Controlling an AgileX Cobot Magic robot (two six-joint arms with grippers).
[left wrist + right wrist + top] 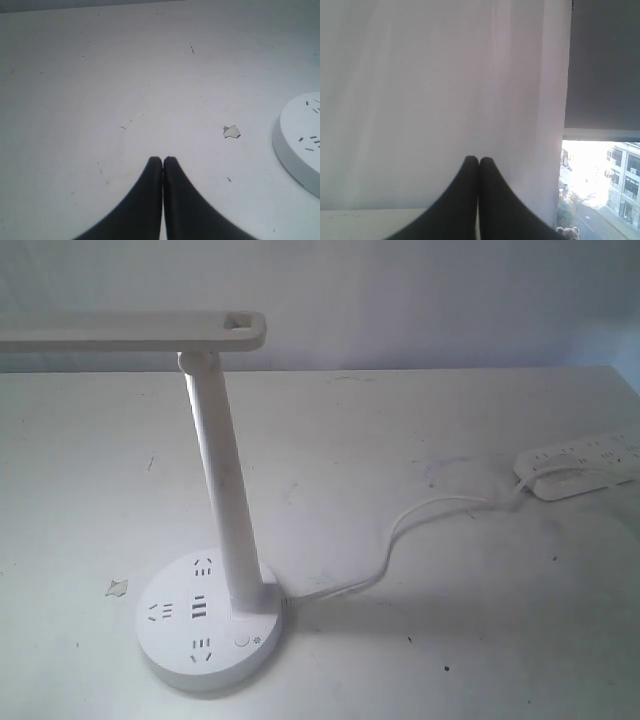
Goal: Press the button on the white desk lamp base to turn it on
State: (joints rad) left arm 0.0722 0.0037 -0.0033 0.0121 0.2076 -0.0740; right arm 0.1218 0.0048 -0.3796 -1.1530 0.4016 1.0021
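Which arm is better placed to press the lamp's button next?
Likely left: the left gripper hangs over the table with the lamp base in view; the right gripper faces a curtain and window.

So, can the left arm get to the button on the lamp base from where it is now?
Probably yes. The left gripper is shut over bare table, with the white desk lamp base nearby. The button is uncovered, though it sits beside the stem, so the gripper must cross the base.
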